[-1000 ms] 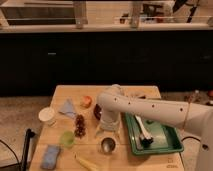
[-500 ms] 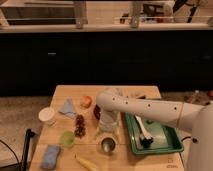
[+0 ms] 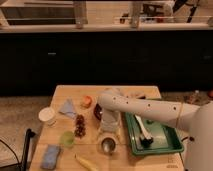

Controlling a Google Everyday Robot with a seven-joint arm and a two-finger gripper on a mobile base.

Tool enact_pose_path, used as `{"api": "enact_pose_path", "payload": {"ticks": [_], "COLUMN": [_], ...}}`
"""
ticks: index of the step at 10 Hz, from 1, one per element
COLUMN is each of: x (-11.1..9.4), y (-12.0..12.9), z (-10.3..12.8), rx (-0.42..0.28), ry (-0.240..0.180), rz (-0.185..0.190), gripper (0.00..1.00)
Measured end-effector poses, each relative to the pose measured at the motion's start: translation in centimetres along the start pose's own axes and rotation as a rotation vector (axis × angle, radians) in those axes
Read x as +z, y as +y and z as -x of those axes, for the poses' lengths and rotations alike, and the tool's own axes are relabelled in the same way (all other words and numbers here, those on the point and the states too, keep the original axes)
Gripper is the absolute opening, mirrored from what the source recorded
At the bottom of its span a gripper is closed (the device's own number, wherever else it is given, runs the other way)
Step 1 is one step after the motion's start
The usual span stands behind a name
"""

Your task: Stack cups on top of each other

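Note:
A shiny silver metal cup stands upright near the front of the wooden table. A pale green plastic cup stands to its left. A wider white cup stands at the table's left edge. My gripper hangs from the white arm directly above the silver cup, close to its rim. The arm partly hides a dark red bowl behind it.
A green tray with a white-and-black brush lies at the right. A blue cloth, an orange fruit, a cluster of dark red grapes, a blue sponge and a banana lie around the cups.
The arm has shifted slightly and the gripper has come down closer to the silver cup. The cups have not moved.

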Motion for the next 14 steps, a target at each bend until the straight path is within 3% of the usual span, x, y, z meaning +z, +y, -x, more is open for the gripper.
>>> {"api": "enact_pose_path", "payload": {"ticks": [5,7,14], "x": [0.31,0.43,0.0], "y": [0.28,0.39,0.56], "z": [-0.26,-0.34,-0.61], "rx": [0.026,0.033,0.038], "ry": [-0.013,-0.016,-0.007], "rz": [0.014,0.017,0.004], "gripper": [0.12,0.0,0.0]}}
